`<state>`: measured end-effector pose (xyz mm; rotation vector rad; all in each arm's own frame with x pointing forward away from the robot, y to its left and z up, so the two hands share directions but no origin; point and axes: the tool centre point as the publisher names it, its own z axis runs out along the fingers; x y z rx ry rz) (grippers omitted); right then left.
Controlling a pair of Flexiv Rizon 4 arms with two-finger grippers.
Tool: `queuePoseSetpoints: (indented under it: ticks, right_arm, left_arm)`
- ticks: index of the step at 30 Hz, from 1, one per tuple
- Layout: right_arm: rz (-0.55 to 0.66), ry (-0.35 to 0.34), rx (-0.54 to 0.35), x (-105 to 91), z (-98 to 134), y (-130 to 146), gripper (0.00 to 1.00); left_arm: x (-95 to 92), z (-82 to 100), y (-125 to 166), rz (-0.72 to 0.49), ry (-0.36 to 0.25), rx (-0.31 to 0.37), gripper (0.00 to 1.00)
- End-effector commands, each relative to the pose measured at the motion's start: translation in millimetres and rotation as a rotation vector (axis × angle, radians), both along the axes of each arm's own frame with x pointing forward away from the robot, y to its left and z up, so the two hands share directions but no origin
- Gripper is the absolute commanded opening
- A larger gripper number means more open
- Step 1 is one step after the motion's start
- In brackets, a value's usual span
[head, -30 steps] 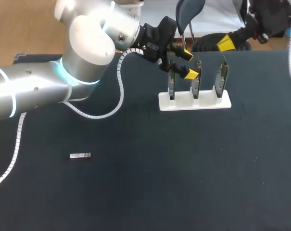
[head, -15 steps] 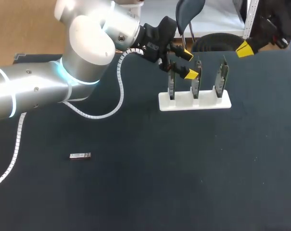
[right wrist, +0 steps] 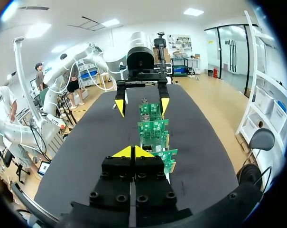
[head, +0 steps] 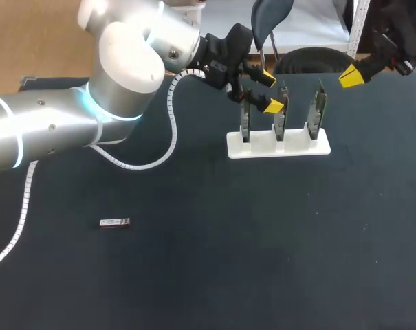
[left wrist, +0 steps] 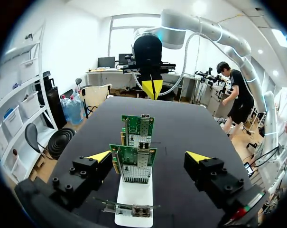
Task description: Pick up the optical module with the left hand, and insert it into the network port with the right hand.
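Dark tabletop point(head: 194, 275), barely anything on it. The little module point(head: 115, 222) lies flat out on the left side, well apart from everything, with nothing touching it. My left claw point(head: 268, 92) is wide open and empty, up by the white stand point(head: 278, 146), with one of the green boards point(left wrist: 134, 164) between its fingers but not gripped. Odd spot, since that's the arm meant to fetch the module. My right claw point(right wrist: 133, 151) is pinched fully closed on nothing, off the stand's far right end and sighted down the row of upright boards. My guess is it's placed there ready for the handover.
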<state>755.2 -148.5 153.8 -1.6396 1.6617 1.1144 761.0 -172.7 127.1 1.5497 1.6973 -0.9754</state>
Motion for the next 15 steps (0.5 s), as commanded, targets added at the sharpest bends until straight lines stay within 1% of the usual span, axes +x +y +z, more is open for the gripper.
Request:
queuePoseSetpoints:
  ticks: [1, 11, 13, 14, 15]
  right_arm:
    - [0.000, -0.003, 0.002, 1.8, -0.8, -0.4, 0.00]
    - [-0.007, -0.015, 0.010, 4.4, 0.8, 2.1, 0.00]
    - [-0.002, -0.034, -0.001, 4.3, 0.7, 3.1, 0.00]
    - [-0.007, -0.034, 0.000, 4.2, 0.6, 3.5, 1.00]
    - [-0.007, -0.034, 0.000, 4.2, 0.6, 3.5, 1.00]
  left_arm:
    - [2.1, 0.3, -1.2, -0.003, 0.003, 0.005, 1.00]
    - [2.1, 0.3, -1.2, -0.003, 0.003, 0.005, 1.00]
    - [2.1, 0.3, -1.2, -0.003, 0.003, 0.005, 1.00]
    - [2.1, 0.3, -1.2, -0.003, 0.003, 0.005, 1.00]
    - [2.1, 0.3, -1.2, -0.003, 0.003, 0.005, 1.00]
